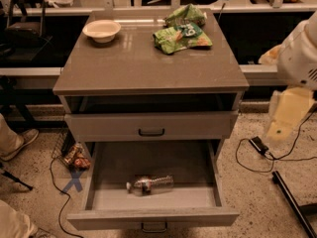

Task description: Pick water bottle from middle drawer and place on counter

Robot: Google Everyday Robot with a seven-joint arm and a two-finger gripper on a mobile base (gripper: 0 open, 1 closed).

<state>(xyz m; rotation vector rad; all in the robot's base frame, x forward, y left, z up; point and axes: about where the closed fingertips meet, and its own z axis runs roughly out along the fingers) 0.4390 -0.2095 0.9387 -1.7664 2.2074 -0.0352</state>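
Right of the middle drawer [148,216], the gripper [289,114], open, is hovering; it probably needs lowering crosswise over the water bottle [150,184] lying inside.

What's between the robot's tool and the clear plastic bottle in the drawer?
Camera view: the right wall and bare floor of the wide grey drawer; the pale tool hangs right of the cabinet.

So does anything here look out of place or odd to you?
The water bottle lies on its side in the open middle drawer, not standing. Crumpled snack bags sit on the counter. The gripper hangs off to the right, away from the drawer.
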